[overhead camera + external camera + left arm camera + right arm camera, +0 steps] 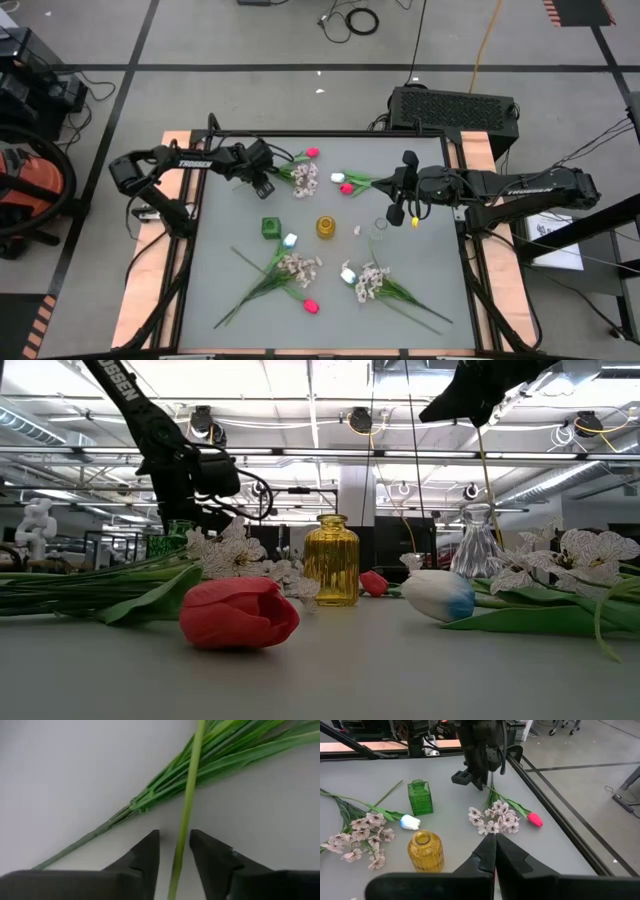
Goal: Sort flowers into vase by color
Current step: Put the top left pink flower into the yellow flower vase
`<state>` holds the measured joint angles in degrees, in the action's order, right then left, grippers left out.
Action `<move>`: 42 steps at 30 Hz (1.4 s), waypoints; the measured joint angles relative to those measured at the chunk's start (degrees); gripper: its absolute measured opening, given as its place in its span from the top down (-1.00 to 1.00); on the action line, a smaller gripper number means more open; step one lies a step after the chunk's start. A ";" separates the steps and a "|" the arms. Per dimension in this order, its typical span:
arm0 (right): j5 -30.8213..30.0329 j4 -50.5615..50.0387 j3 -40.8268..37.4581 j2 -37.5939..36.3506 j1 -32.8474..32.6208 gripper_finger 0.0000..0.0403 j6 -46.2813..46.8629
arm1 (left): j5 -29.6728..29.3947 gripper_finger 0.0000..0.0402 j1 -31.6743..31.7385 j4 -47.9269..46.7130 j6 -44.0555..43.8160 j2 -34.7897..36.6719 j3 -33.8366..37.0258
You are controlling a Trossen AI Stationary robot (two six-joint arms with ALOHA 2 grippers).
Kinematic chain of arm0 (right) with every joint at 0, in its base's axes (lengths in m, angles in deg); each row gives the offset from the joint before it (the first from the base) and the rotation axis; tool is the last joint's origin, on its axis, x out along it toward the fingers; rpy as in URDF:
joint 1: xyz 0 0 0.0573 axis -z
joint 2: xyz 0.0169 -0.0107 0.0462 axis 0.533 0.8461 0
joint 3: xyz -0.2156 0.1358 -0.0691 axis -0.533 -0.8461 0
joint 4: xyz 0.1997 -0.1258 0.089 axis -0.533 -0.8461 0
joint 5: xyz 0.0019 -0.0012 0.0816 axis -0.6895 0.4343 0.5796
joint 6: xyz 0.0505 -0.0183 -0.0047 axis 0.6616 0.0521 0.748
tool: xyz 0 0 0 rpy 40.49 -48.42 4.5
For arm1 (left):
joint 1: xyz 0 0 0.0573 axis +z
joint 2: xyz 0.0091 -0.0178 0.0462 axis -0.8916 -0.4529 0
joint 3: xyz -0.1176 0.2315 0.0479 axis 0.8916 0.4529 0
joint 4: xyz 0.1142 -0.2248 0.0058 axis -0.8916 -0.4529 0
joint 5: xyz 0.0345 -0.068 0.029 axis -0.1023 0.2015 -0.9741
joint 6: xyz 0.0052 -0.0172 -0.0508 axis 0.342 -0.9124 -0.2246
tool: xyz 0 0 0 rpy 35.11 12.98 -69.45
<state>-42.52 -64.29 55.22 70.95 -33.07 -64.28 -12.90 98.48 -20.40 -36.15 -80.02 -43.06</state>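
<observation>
Green flower stem (186, 815) runs between the left gripper's (175, 852) narrowly parted fingers; right gripper (495, 851) closed, empty.

This was a robotics lab in a big industrial hall. Bare ceiling beams (300, 455) and hanging lamps (360, 420) ran overhead, and the concrete floor (250, 40) carried black tape lines and loose cables (355, 20). The desk (230, 290) sat in a black metal frame, beside a black equipment box (455, 105).
</observation>
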 joint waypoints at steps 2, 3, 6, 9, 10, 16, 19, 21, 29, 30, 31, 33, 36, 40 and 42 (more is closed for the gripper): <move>0.00 0.00 0.00 0.00 0.00 1.00 -0.02 | 0.30 0.61 0.03 0.04 0.00 0.00 0.00; -0.01 0.00 0.00 0.00 0.00 1.00 -0.02 | 0.40 0.70 0.05 0.02 -0.01 0.42 0.00; -0.01 0.00 0.00 0.00 0.00 1.00 -0.02 | 0.04 0.93 0.22 -0.57 -0.11 1.73 0.15; 0.01 0.00 0.00 0.00 0.00 1.00 0.44 | -0.34 0.94 0.29 -1.59 -0.93 3.96 0.06; 0.01 0.00 0.00 0.00 0.00 1.00 0.83 | -0.34 0.94 0.27 -1.90 -1.01 4.88 -0.07; 0.80 0.00 0.00 0.00 0.00 1.00 1.20 | -0.19 0.97 -0.75 -5.89 -3.05 13.42 -0.11; 1.32 0.08 0.00 0.21 0.00 1.00 1.61 | 0.54 0.97 -2.74 -6.68 -4.46 19.91 -0.11; 1.41 0.01 0.00 0.43 0.00 1.00 2.43 | 0.89 0.98 -4.63 -6.28 -4.58 24.61 -0.11; 2.01 10.07 -0.02 5.57 0.00 1.00 3.23 | 7.38 0.98 -16.47 5.99 -4.58 38.89 -0.17; 3.24 12.64 -0.02 7.06 0.01 1.00 2.87 | 7.88 0.98 -18.52 9.18 -4.38 39.28 -0.17; 4.44 15.89 -0.02 8.64 0.02 1.00 2.36 | 8.22 0.98 -20.54 12.44 -3.95 39.43 -0.19; 7.22 23.87 -0.02 12.34 0.00 1.00 1.83 | 8.44 0.97 -24.45 18.14 -2.40 39.14 -0.20; 12.06 37.41 -0.02 17.58 0.00 0.95 1.54 | 8.49 0.97 -29.85 26.41 -0.35 37.24 -0.22; 16.08 54.69 -0.02 22.71 -0.31 0.79 1.46 | 8.12 0.97 -35.58 32.52 2.57 33.75 -0.22; 16.56 59.71 -0.02 24.07 -1.09 0.69 1.14 | 8.07 0.97 -37.77 34.35 3.67 31.49 -0.22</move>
<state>-25.96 -4.57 55.20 95.01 -34.16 -63.14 -4.83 60.72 13.96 -32.48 -48.53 -43.28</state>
